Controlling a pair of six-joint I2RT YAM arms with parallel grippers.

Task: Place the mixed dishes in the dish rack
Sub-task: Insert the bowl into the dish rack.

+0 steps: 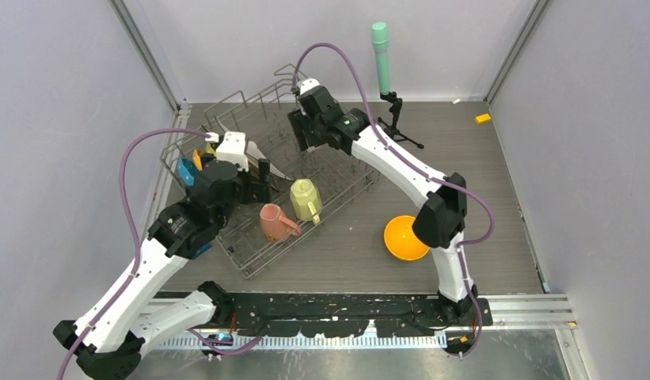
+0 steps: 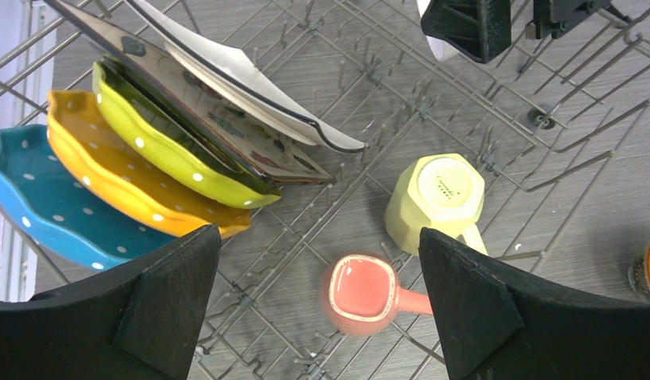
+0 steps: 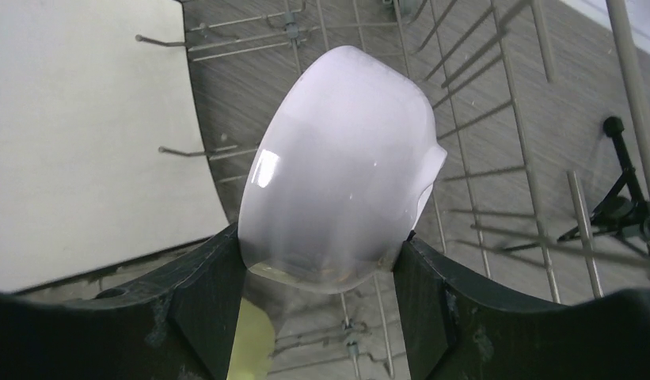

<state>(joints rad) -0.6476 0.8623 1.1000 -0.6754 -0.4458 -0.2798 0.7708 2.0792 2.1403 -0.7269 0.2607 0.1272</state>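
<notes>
Over the rack's (image 1: 337, 178) near half, L jaws hang wide apart w/ nothing btwn them. Beneath them sit a pink mug (image 2: 365, 293) and a yellow mug (image 2: 436, 198), the yellow one base-up. At the rack's left end plates lean in a row: blue (image 2: 44, 198), orange (image 2: 108, 174), green (image 2: 171, 150), a patterned one (image 2: 226, 134), then the white square plate (image 2: 242, 87). R jaws clamp a white mug (image 3: 337, 158) above the rack's far part. Can't tell if it touches the tines: it's washed out in the wrist view and hidden under the wrist from above. An orange bowl (image 1: 404, 237) sits on the desk right of the rack, partly covered by the R elbow. A green-topped cylinder on a tripod (image 1: 381, 55) stands just behind the R arm. A small orange bit (image 1: 483, 119) at far right is too small to ID.
</notes>
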